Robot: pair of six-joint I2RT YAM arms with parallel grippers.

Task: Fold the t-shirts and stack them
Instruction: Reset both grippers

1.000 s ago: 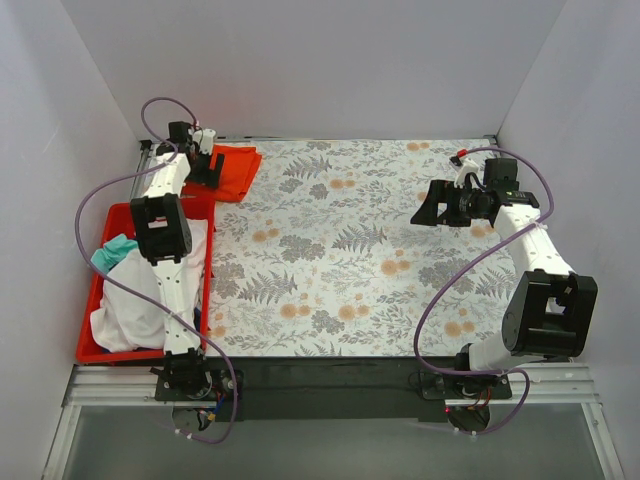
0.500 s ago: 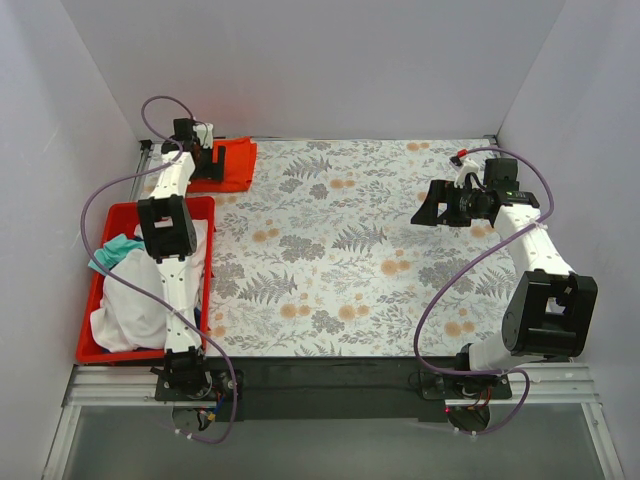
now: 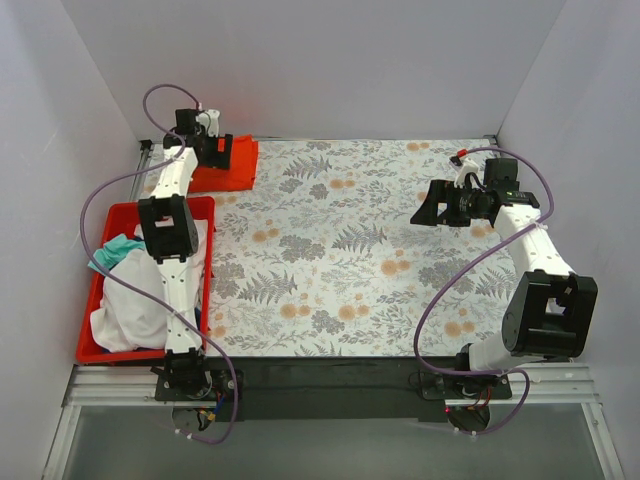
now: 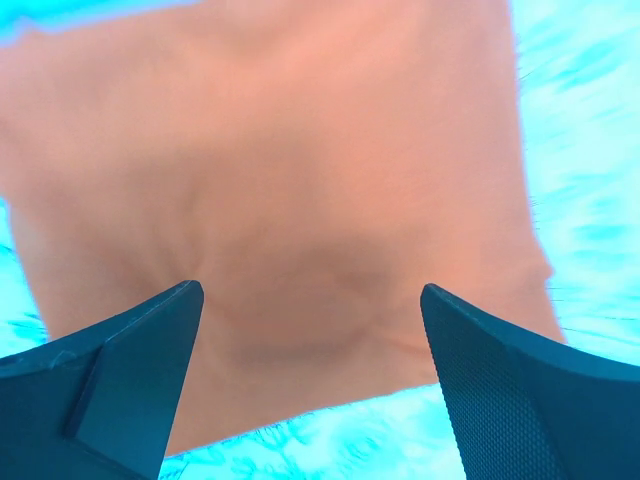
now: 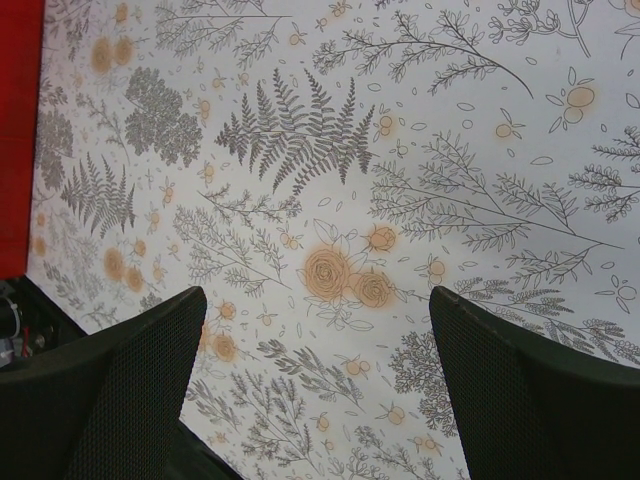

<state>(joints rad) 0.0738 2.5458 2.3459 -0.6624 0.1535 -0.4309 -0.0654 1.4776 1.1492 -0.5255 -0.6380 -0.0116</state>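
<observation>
left gripper point(image 3: 218, 152) is at the far-left corner of the table point(image 3: 340, 250), directly above the orange t-shirt point(image 3: 237, 166). its jaws are spread wide and released, with nothing pinched between them. in the left wrist view its fingers point(image 4: 125, 370) stand well apart with the shirt's cloth filling the gap below. the cloth shows puckered creases between the tips. cannot tell if the tips touch the fabric.

the orange t-shirt lies folded into a compact rectangle in that far-left corner, just beyond the far end of the red bin point(image 3: 207, 300). it is on the floral table cover, not in the bin.

the bin sits along the left edge of the table, beside the left arm. inside it a white t-shirt point(image 3: 135, 300) is bunched up and takes most of the space. a teal t-shirt point(image 3: 112, 252) is crumpled at the bin's far-left side, touching the white one.

right gripper point(image 3: 424, 213) hangs over the right side of the table, pointing toward the centre, with its jaws fully apart and empty. the right wrist view shows only the floral cover between its fingers point(image 5: 120, 390). it is well apart from all the shirts.
</observation>
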